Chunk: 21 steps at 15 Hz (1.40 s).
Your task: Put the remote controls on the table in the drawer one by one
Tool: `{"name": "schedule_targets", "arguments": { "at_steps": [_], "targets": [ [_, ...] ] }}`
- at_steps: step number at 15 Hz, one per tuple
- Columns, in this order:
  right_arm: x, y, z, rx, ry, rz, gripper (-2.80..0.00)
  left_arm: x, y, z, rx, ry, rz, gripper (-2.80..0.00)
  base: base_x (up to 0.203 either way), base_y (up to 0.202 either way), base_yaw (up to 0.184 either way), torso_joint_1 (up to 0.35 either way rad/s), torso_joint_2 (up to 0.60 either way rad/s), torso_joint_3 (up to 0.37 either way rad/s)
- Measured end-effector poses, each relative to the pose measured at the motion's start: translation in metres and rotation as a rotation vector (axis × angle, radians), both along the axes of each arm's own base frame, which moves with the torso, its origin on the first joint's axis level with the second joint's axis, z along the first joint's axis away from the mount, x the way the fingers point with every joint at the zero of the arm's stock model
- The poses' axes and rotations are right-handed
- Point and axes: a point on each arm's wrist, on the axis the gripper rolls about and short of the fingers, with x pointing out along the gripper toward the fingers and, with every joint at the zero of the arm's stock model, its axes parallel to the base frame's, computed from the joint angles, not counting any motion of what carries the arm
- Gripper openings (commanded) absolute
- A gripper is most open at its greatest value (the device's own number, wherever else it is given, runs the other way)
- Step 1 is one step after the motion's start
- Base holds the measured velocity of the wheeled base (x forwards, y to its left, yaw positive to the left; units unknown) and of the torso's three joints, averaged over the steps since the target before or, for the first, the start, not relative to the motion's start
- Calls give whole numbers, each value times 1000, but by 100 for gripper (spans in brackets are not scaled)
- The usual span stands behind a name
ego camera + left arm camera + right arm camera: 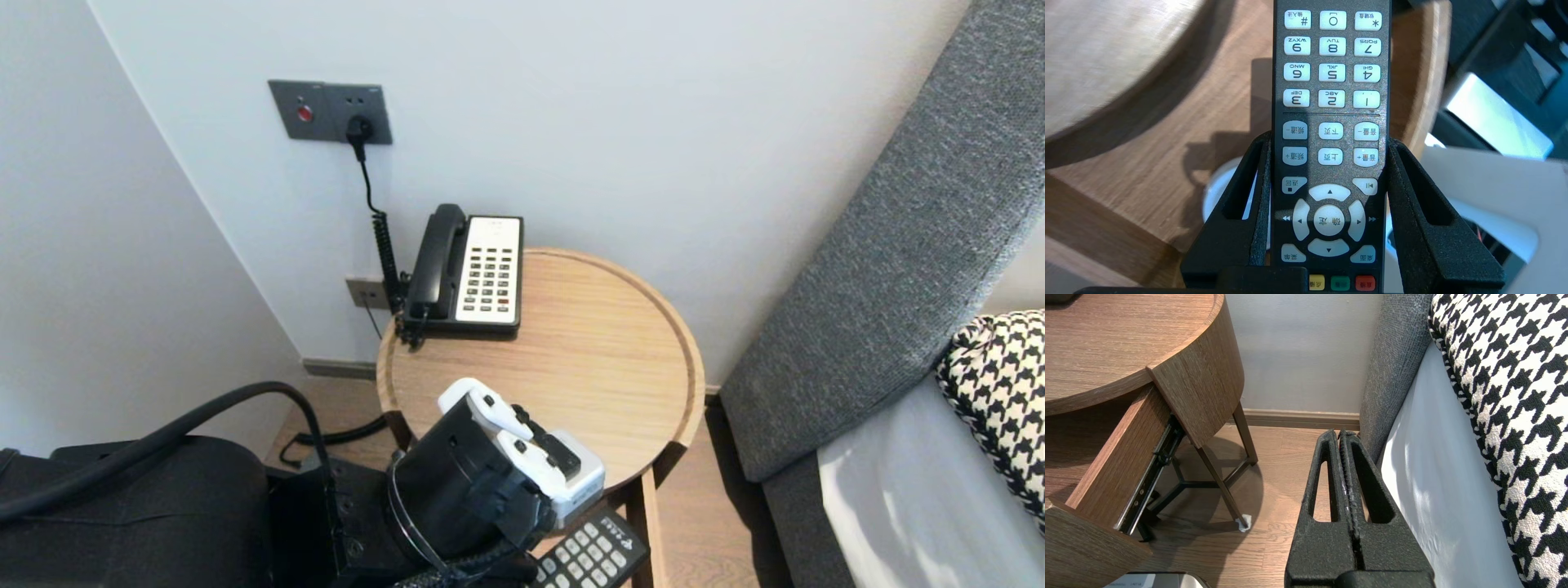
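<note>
My left gripper (1329, 141) is shut on a black remote control (1331, 85) with white buttons, its black fingers (1241, 204) pressing the remote's long sides near the arrow keys. The remote hangs keypad up over the pulled-out wooden drawer (1167, 163) of the round side table (620, 359). In the head view the left wrist (490, 482) sits at the table's near edge and the remote's number end (592, 555) sticks out below it. My right gripper (1340, 435) is shut and empty, parked low over the floor beside the bed.
A black and white telephone (469, 269) stands at the table's back left, its coiled cord running to a wall socket (331, 110). The drawer's side wall and slide rail (1118, 457) project from the table. A grey headboard (898, 245) and houndstooth pillow (1000, 392) stand to the right.
</note>
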Motion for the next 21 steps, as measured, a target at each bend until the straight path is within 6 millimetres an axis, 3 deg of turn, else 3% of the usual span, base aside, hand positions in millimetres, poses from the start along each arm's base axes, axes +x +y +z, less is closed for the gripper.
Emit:
{"name": "schedule_targets", "arguments": {
  "at_steps": [13, 21],
  "targets": [
    [0, 0, 0, 0, 0, 0, -280, -14, 12, -19, 63, 44, -103, -280, 0, 0, 0, 0, 0, 0],
    [0, 0, 0, 1, 0, 0, -280, -4, 4, -31, 40, 59, -42, -280, 0, 0, 0, 0, 0, 0]
  ]
}}
